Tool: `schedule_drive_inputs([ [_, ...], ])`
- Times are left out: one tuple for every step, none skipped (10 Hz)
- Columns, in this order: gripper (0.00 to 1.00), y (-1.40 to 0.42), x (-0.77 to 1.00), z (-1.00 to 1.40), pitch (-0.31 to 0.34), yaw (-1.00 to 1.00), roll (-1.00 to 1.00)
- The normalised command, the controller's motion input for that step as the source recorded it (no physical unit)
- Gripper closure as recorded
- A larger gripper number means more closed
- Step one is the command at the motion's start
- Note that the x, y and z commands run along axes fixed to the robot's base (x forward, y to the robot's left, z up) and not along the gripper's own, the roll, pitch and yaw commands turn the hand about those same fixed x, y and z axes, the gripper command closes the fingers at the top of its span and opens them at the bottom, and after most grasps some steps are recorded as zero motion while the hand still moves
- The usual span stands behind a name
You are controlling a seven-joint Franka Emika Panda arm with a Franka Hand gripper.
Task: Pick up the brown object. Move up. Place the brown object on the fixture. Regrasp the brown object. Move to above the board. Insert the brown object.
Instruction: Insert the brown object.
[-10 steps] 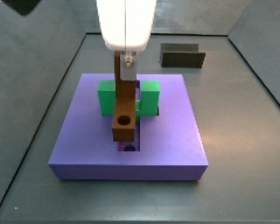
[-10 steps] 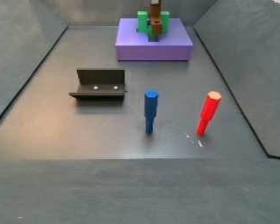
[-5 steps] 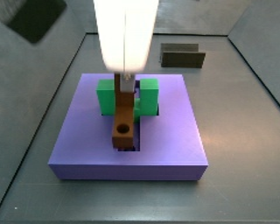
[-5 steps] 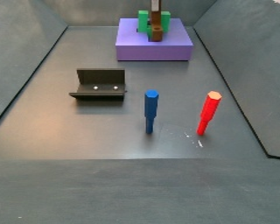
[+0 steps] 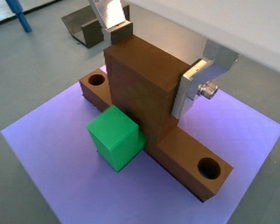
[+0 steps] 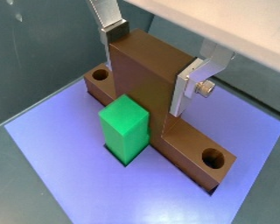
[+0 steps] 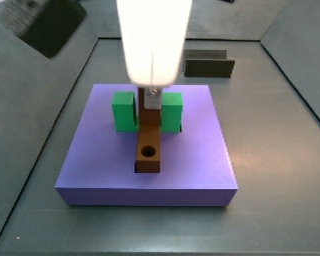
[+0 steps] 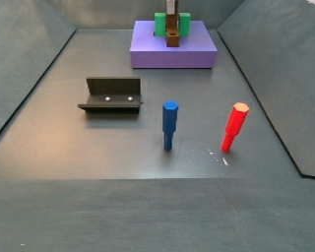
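The brown object (image 5: pixel 143 96) stands in the slot of the purple board (image 5: pixel 60 140), its long bar lying along the slot and its stem upright. Both wrist views show my gripper (image 5: pixel 154 61) shut on the top of that stem (image 6: pixel 149 83), one silver finger on each side. A green block (image 6: pixel 125 127) rises from the board right beside the stem. From the side, the gripper (image 7: pixel 151 97) hangs straight over the brown object (image 7: pixel 148 143) at the board's middle (image 7: pixel 96 160). The fixture (image 8: pixel 111 95) sits bare on the floor, a short way from the board (image 8: pixel 154 57).
A blue peg (image 8: pixel 169 124) and a red peg (image 8: pixel 234 127) stand upright on the grey floor near the fixture. The fixture (image 7: pixel 210 64) lies behind the board in a side view. Grey walls enclose the floor.
The gripper has come down with the brown object, and the bar now sits lower in the board's slot. The grip has stayed the same.
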Motion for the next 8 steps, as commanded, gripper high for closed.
schedule_drive_inputs([
  [1.00, 0.00, -0.01, -0.29, -0.043, 0.00, 0.15],
  [1.00, 0.00, -0.13, -0.27, -0.051, -0.01, 0.11],
  [1.00, 0.00, -0.17, -0.44, -0.109, -0.04, 0.07],
  [1.00, 0.00, -0.25, -0.79, -0.244, -0.04, 0.00],
  [1.00, 0.00, -0.21, -0.76, -0.259, -0.02, -0.01],
  [1.00, 0.00, -0.01, -0.11, -0.113, 0.00, -0.08],
  [1.00, 0.00, 0.00, 0.00, -0.013, 0.00, -0.01],
  [1.00, 0.00, 0.00, 0.00, 0.000, 0.00, 0.00],
])
